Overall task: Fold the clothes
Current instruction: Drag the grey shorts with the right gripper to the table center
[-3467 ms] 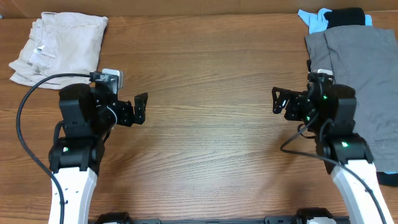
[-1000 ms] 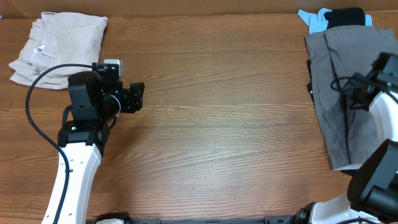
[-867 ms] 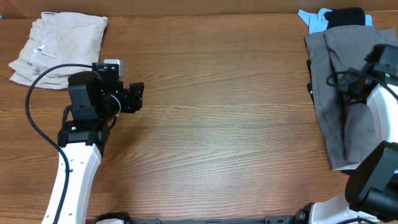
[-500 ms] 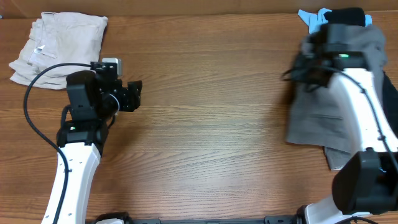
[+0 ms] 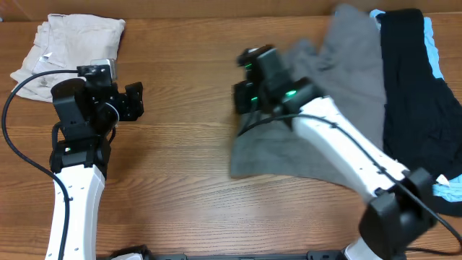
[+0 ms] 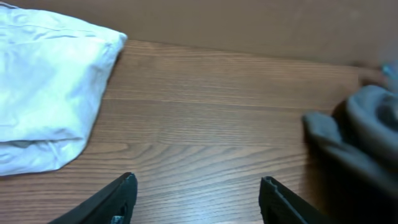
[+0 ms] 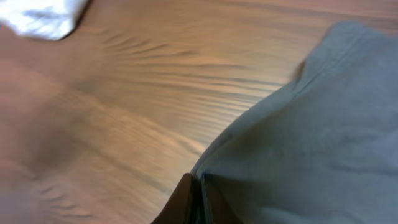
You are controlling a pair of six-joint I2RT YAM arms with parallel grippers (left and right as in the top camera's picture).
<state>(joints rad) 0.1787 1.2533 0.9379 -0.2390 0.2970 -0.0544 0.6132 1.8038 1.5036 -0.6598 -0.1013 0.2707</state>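
Note:
The grey shorts (image 5: 343, 79) hang and trail blurred over the middle-right of the table, lifted at one edge. My right gripper (image 5: 242, 97) is shut on that edge; the right wrist view shows its jaws (image 7: 198, 188) pressed together over the hem of the shorts (image 7: 311, 137). At the left of the table my left gripper (image 5: 137, 101) stands open with nothing between its fingers. In the left wrist view it (image 6: 196, 183) hovers over bare wood, and the shorts (image 6: 367, 124) show at the right edge.
A folded cream-beige garment (image 5: 68, 50) lies at the back left corner, also seen close by the left gripper (image 6: 43, 93). A black garment (image 5: 408, 79) on light-blue cloth (image 5: 449, 189) lies along the right side.
My right arm has swung left across the table, dragging the grey shorts off the pile and uncovering the black garment. The left arm has shifted slightly left, still open.

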